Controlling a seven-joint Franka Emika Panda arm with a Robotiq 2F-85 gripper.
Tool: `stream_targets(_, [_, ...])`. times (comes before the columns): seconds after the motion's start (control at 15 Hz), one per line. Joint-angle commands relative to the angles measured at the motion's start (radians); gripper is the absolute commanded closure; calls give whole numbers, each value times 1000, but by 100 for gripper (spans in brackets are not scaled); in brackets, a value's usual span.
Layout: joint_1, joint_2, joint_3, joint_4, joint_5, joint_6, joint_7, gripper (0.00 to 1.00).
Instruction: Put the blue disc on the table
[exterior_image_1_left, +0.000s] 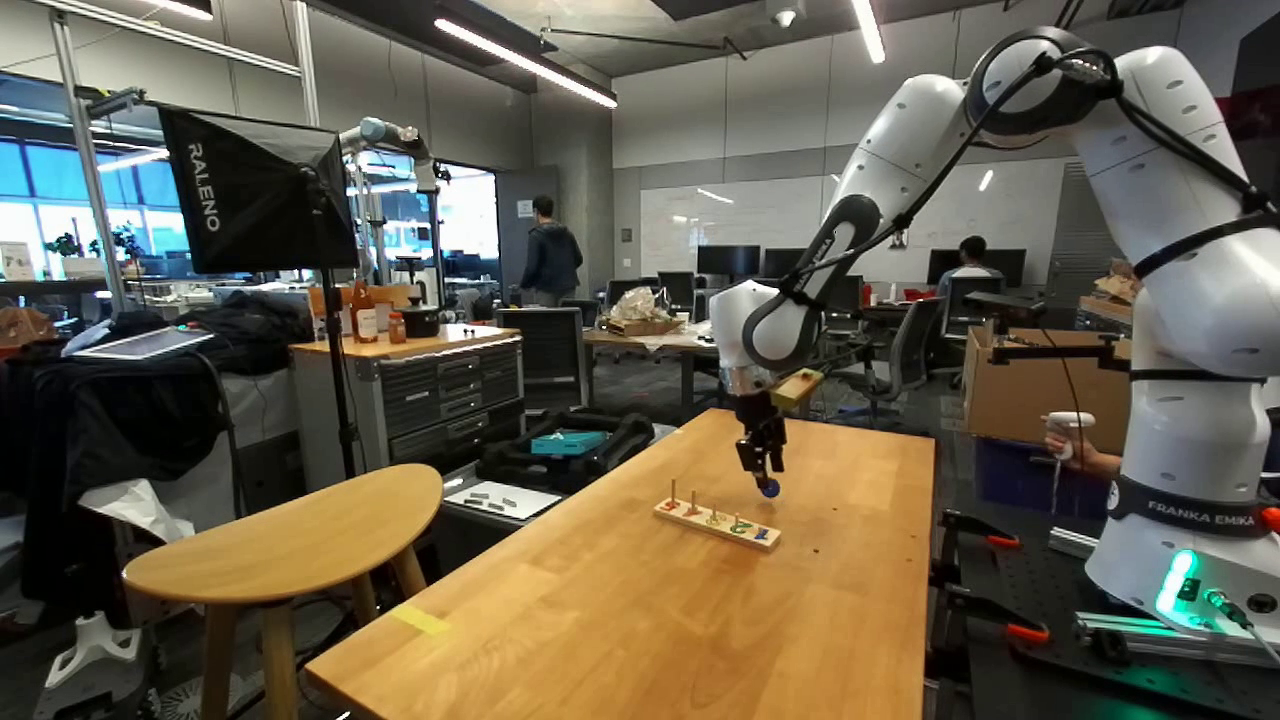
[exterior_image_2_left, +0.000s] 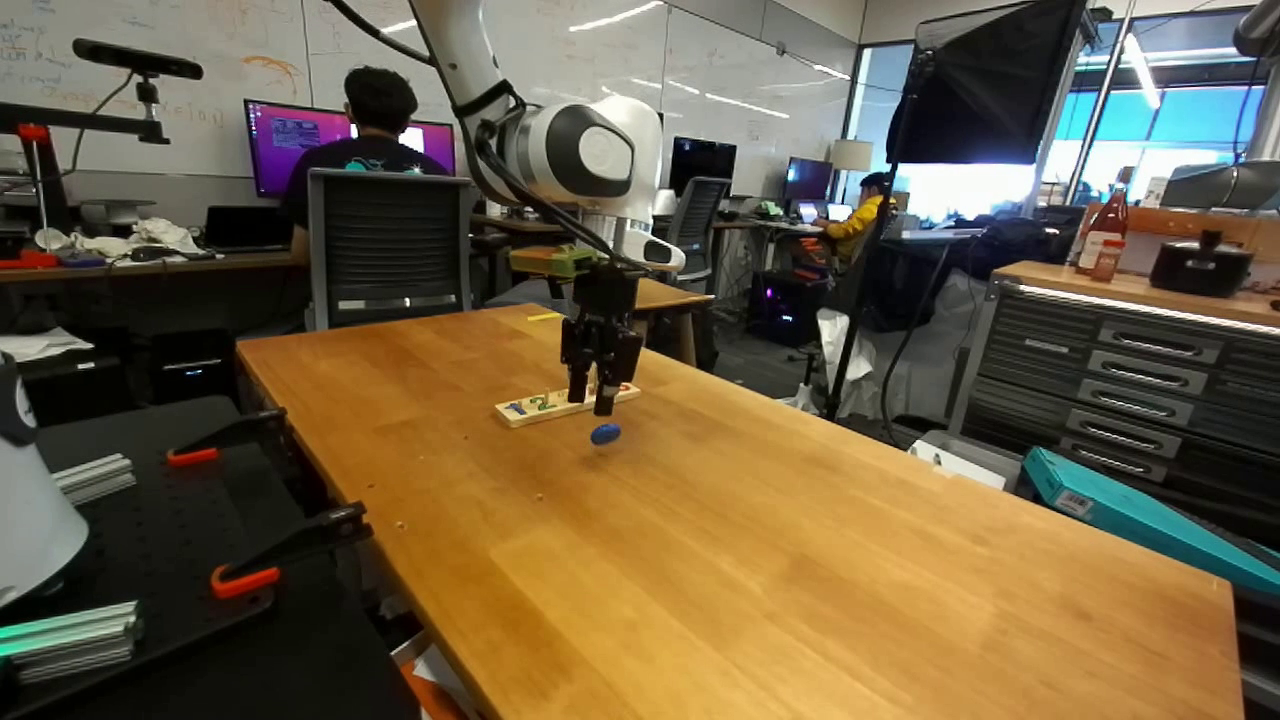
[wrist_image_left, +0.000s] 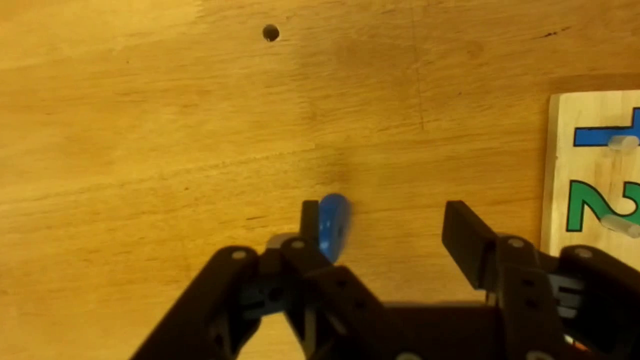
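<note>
The blue disc (exterior_image_1_left: 769, 488) is small and dark blue. In an exterior view the disc (exterior_image_2_left: 605, 434) is tilted just below the fingertips, with a slight gap to them. It looks in the air a little above the light wood table (exterior_image_2_left: 800, 560). My gripper (exterior_image_1_left: 763, 472) points down over the table (exterior_image_1_left: 640, 620); it also shows in an exterior view (exterior_image_2_left: 591, 400). In the wrist view my gripper (wrist_image_left: 382, 215) has its fingers wide apart, and the disc (wrist_image_left: 334, 225) appears edge-on and blurred beside the left finger, partly hidden by it. Nothing is clamped between the fingers.
A small tan board (exterior_image_1_left: 717, 524) with upright pegs and painted numbers lies on the table close to the gripper; its end (wrist_image_left: 595, 170) shows at the right of the wrist view. Black clamps (exterior_image_2_left: 290, 550) sit along the table edge on the robot's side.
</note>
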Motion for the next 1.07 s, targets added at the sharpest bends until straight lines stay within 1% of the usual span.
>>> stream_targets(0.0, [5,6,9,37,11,-32,10,2])
stream_targets(0.07, [5,0,15,45,17,-43,4,0])
stream_targets(0.2, [17,-33,34,48,20,-56,-2,0])
stream_targets(0.4, [35,-114,84,42,41,-93,-27,0])
stream_targets(0.67, [53,-222,147,66,77,-205,-76,0])
stream_targets(0.87, [61,-294,170,83,83,-266,-94,0])
stream_targets(1.0, [61,-333,176,82,87,-283,-101,0])
